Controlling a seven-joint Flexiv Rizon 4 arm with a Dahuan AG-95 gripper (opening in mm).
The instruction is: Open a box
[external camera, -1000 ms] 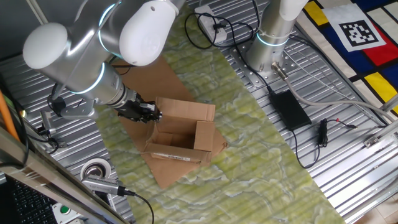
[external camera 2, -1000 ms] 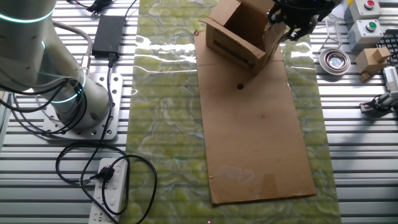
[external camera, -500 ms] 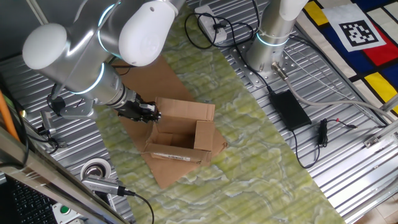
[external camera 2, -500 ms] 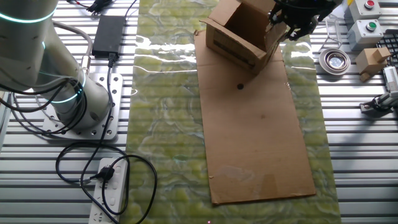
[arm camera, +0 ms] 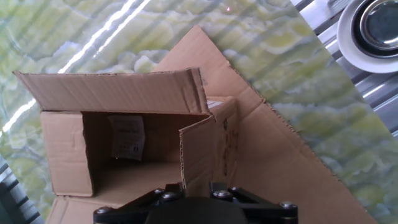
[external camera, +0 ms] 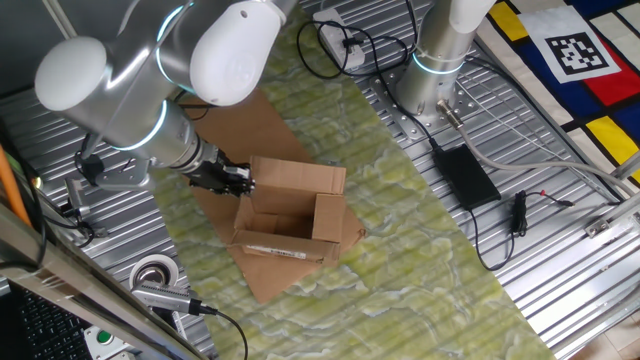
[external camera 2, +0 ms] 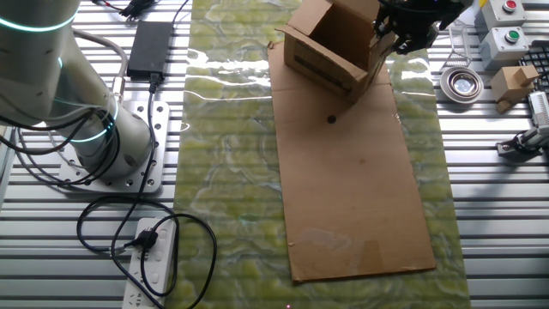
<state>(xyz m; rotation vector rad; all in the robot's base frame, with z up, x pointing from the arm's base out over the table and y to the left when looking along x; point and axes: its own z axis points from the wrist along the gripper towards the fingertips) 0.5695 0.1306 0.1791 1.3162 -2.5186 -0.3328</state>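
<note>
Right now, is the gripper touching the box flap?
Cannot tell. In one fixed view the gripper overlaps the edge of the box, but no contact or gap shows plainly. In the hand view the fingertips show at the bottom edge.

arm (external camera: 150, 70): glossy white and silver rounded shells
joints: glowing teal rings
gripper (external camera: 228, 180): black, compact
hand plate (arm camera: 199, 208): black, silver screws
base (external camera 2: 116, 150): silver column, bolted plate

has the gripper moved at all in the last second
Yes, slightly. In one fixed view the gripper has shifted a little left along the box rim, away from its upright flap.
</note>
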